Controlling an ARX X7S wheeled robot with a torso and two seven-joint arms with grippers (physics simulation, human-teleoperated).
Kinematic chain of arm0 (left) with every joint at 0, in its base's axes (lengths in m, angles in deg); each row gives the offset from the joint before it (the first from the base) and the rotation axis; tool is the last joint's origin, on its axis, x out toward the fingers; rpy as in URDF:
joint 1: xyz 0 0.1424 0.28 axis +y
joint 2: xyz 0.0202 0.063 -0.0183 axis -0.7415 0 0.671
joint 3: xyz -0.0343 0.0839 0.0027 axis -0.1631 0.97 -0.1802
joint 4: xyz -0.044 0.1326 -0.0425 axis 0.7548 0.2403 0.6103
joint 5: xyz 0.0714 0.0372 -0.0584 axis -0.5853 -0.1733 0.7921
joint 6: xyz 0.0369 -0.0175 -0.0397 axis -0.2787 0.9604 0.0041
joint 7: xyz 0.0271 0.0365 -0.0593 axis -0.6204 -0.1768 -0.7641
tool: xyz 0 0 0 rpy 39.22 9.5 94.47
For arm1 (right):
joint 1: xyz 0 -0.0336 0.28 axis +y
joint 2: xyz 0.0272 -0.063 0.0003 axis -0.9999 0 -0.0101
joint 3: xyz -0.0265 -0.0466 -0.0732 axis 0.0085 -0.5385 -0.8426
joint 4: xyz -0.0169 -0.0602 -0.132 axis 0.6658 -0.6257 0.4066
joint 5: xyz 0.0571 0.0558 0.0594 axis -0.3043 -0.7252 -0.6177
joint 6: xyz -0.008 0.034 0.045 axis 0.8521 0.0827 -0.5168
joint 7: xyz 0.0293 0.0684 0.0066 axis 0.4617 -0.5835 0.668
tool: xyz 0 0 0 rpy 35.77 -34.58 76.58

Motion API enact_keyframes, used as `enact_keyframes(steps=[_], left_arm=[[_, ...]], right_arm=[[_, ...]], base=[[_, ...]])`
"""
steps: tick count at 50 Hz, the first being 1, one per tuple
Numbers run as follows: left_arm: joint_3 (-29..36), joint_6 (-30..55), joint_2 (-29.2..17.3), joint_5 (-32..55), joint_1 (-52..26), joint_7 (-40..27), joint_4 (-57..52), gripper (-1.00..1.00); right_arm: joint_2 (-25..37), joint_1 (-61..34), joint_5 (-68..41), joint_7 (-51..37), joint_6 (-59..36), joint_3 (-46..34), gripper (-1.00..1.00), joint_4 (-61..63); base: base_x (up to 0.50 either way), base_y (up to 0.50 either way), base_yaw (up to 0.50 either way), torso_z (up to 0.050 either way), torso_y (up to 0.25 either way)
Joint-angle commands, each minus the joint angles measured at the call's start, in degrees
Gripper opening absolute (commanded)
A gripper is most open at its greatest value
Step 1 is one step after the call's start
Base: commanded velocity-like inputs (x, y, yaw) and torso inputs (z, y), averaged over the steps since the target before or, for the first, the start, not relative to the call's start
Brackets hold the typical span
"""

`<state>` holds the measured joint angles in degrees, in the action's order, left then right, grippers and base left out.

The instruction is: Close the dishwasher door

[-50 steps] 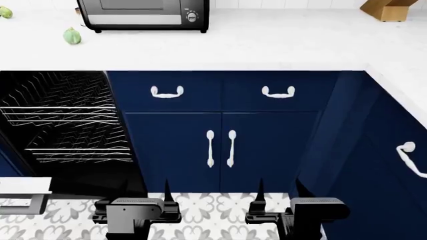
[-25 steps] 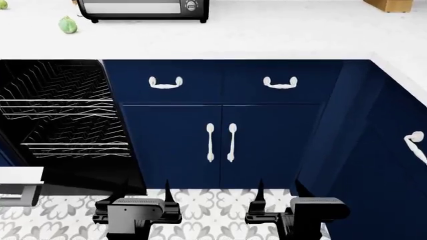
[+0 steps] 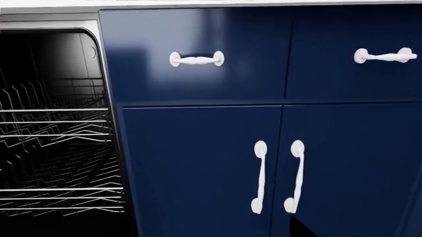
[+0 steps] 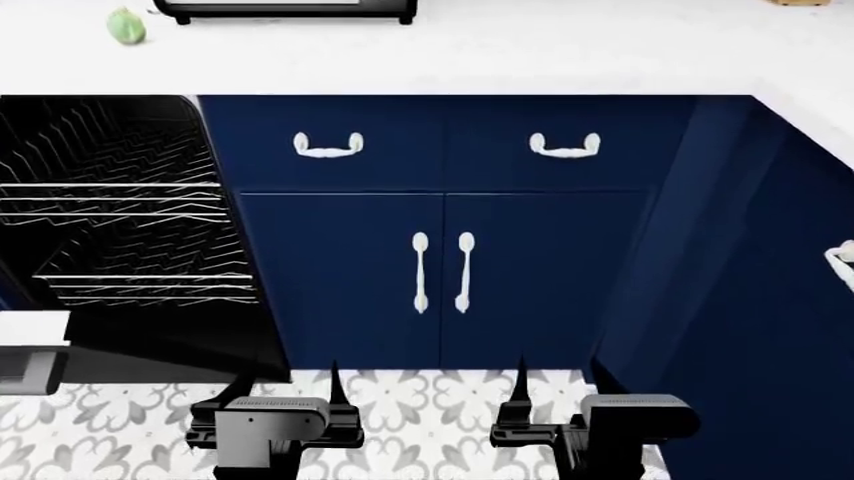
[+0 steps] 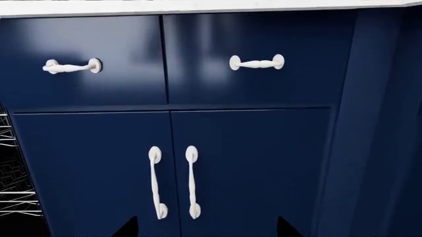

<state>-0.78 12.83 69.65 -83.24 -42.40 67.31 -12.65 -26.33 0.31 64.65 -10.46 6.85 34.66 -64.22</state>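
Note:
The dishwasher (image 4: 120, 200) stands open at the left, its wire racks showing; they also show in the left wrist view (image 3: 59, 148) and at the edge of the right wrist view (image 5: 13, 197). The dishwasher door (image 4: 160, 352) hangs down low in front of it, black inner face up, with a grey edge and bar (image 4: 30, 370) at the far left. My left gripper (image 4: 287, 385) is open and empty above the floor, to the right of the door. My right gripper (image 4: 558, 385) is open and empty too; its fingertips (image 5: 128, 228) stand wide apart facing the cabinets.
Navy cabinet doors (image 4: 441, 270) with white handles (image 4: 462, 270) face me, with drawers (image 4: 327, 146) above. A second navy cabinet run (image 4: 774, 300) closes the right side. A white counter (image 4: 467, 50) holds a toaster oven (image 4: 280, 8) and a green fruit (image 4: 124, 26). The floor (image 4: 427, 400) is patterned tile.
The head view has shifted: counter, cabinets and dishwasher sit higher in the frame and more floor shows. Both grippers hold the same place in the view, still open.

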Motion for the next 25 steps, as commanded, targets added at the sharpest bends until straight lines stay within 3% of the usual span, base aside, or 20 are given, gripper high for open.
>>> enact_keyframes(steps=[1, 25], left_arm=[[0.73, -0.04, -0.55, 0.62, 0.02, -0.69, -0.09, 1.0], [1.94, -0.2, -1.55, 1.66, -0.14, -1.75, -0.05, 1.0]], right_arm=[[0.62, -0.08, -0.64, -0.66, 0.06, -0.71, 1.0, 0.18], [1.68, -0.14, -1.38, -1.91, 0.24, -1.95, 1.0, 0.41]], base=[[0.0, 0.0, 0.0, -0.05, 0.0], [0.0, 0.0, 0.0, -0.05, 0.0]])
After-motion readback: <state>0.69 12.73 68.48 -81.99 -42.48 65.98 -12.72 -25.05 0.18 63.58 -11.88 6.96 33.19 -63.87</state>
